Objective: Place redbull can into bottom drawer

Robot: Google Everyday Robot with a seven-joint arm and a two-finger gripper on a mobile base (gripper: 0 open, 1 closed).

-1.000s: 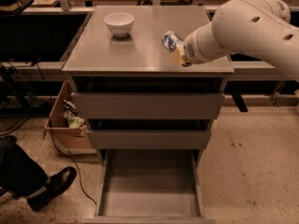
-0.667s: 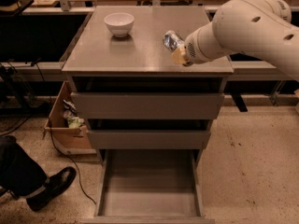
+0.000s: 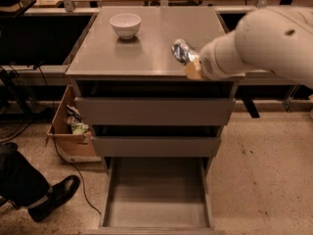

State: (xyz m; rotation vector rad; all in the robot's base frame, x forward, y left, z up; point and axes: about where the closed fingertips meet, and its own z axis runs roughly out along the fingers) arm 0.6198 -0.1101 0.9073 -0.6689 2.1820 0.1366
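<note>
Cabinet with 3 grey drawers, seen from the front and above. Top 2 drawers [image 3: 154, 110] shut. Bottom drawer [image 3: 156, 207] pulled well out, floor bare, nothing in it.

Can [image 3: 182, 51] is held above the right front part of the cabinet's top surface [image 3: 146, 53], tilted, top leaning away to the left. Tool [image 3: 190, 66] is right at the can's lower end, reaching in from the right on a thick white arm [image 3: 264, 38]. Tool looks clamped on the can: the can is tipped, not standing by itself. Its base is clear of the surface.

White bowl [image 3: 125, 25] stands at the back left, well apart from the can.

Step in hand, by my reading: can grasped, carry to the drawer begun.

Next move calls for: keep the can clear of the surface, bring it forward past the front edge and the 2 shut drawer fronts, lower it into the open tray, then let go close to the floor so it doesn't roll.
</note>
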